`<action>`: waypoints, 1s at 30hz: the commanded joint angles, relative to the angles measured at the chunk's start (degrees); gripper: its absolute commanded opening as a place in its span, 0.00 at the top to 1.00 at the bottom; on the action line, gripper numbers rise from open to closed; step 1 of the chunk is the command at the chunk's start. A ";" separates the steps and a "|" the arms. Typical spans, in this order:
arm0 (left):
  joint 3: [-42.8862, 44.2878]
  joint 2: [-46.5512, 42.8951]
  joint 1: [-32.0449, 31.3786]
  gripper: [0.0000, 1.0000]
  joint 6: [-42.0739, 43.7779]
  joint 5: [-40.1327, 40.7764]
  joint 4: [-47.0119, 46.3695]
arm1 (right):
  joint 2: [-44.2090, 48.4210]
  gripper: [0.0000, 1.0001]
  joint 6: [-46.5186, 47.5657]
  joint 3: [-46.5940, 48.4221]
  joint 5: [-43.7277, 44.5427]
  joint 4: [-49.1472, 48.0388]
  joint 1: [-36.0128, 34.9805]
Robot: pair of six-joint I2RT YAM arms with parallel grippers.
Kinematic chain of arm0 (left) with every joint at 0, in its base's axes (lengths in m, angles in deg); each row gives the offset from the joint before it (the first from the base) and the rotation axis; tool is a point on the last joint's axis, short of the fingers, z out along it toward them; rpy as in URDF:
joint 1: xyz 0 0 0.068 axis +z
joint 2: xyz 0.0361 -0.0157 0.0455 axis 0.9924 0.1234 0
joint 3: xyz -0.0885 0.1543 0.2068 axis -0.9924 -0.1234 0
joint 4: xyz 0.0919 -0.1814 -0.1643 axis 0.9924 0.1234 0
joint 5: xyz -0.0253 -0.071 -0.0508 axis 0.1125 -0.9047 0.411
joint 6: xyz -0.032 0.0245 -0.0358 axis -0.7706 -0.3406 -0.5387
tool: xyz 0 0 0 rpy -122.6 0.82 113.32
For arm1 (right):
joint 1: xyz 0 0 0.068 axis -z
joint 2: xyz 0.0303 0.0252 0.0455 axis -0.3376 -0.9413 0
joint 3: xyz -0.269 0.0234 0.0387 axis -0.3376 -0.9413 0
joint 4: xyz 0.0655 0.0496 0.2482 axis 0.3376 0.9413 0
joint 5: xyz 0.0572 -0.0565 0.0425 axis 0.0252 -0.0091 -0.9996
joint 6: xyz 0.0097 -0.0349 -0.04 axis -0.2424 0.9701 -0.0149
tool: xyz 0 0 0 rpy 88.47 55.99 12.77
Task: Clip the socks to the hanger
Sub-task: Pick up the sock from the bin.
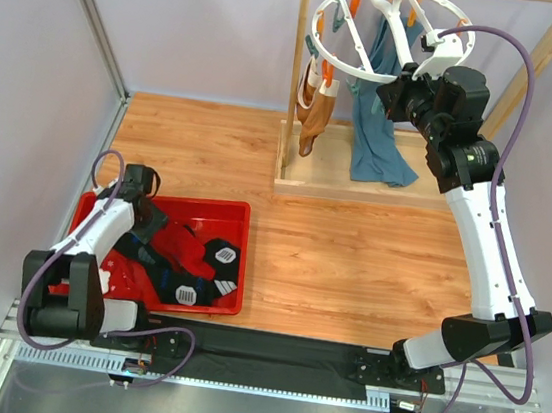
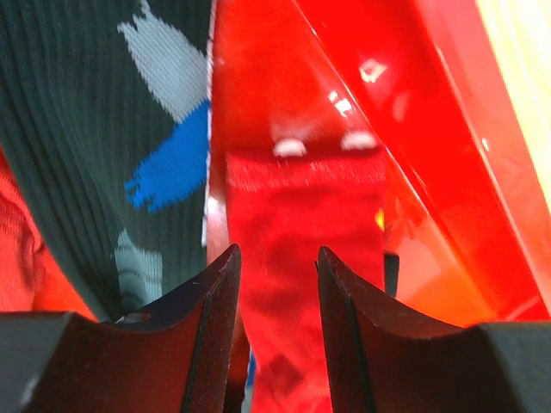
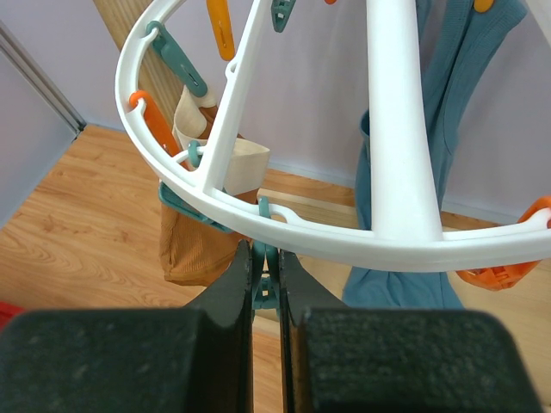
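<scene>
The white ring hanger (image 1: 358, 72) hangs from the wooden rack at the back. My right gripper (image 1: 403, 89) is up at its near rim (image 3: 344, 245), shut on a teal clip (image 3: 265, 277) that hangs under the rim. My left gripper (image 1: 155, 222) is down in the red bin. Its jaws are open over the red sock (image 2: 301, 232), which lies between the fingertips (image 2: 215, 292). A dark ribbed sock (image 2: 77, 138) with white and blue patches lies to the left. More dark socks (image 1: 217, 263) lie in the bin.
The red bin (image 1: 196, 202) stands at the near left. The wooden rack frame (image 1: 349, 183) stands at the back right. An ochre sock (image 1: 315, 111) and a blue-teal cloth (image 1: 376, 128) hang from the hanger. Orange clips (image 3: 219, 26) sit along the rim.
</scene>
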 commanded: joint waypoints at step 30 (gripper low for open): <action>2.38 -12.94 -6.28 1.00 5.15 3.95 0.47 | -0.59 1.00 1.24 1.39 -1.37 1.08 0.18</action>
